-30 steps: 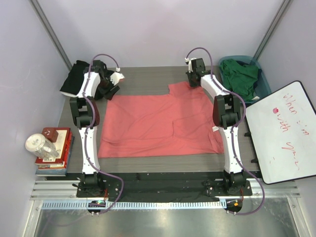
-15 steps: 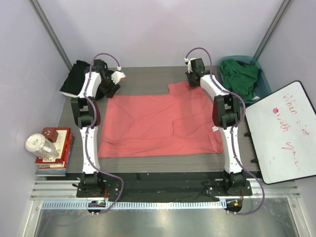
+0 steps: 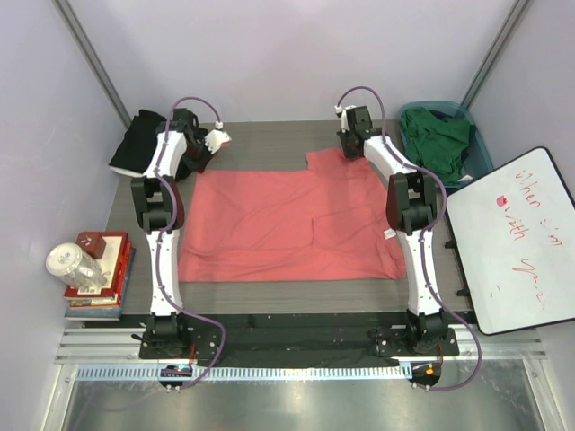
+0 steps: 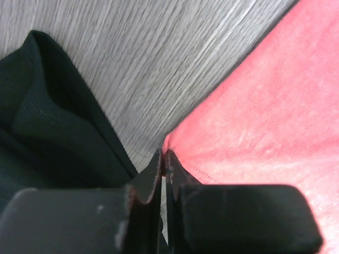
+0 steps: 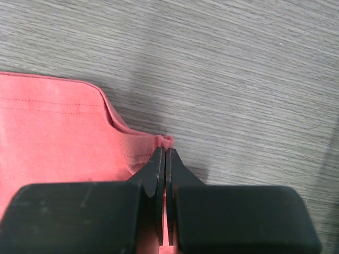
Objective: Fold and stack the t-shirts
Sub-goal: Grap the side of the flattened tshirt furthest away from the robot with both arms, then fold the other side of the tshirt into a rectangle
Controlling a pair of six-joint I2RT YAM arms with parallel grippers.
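The coral-pink t-shirt point(image 3: 287, 224) lies spread flat across the table. My left gripper point(image 3: 197, 158) is at its far left corner; in the left wrist view the jaws point(image 4: 163, 156) are shut on that corner of pink cloth point(image 4: 265, 116). At the shirt's far right corner my right gripper point(image 3: 349, 148) is also shut, and in the right wrist view it point(image 5: 165, 152) pinches a small fold of the pink hem point(image 5: 53, 137). The black t-shirt point(image 3: 139, 139) is bunched at the far left corner of the table, right beside the left fingers point(image 4: 47, 121). The dark green t-shirt point(image 3: 437, 136) lies in the basket.
A teal basket point(image 3: 479, 148) stands at the far right. A whiteboard point(image 3: 517, 238) leans at the right edge of the table. A stack of books with a clear jar point(image 3: 90, 265) sits off the left edge. Bare wood table point(image 3: 269, 144) shows beyond the shirt.
My left gripper has gone from open to shut on the pink shirt's far left corner. The right gripper and the shirt have stayed where they were.
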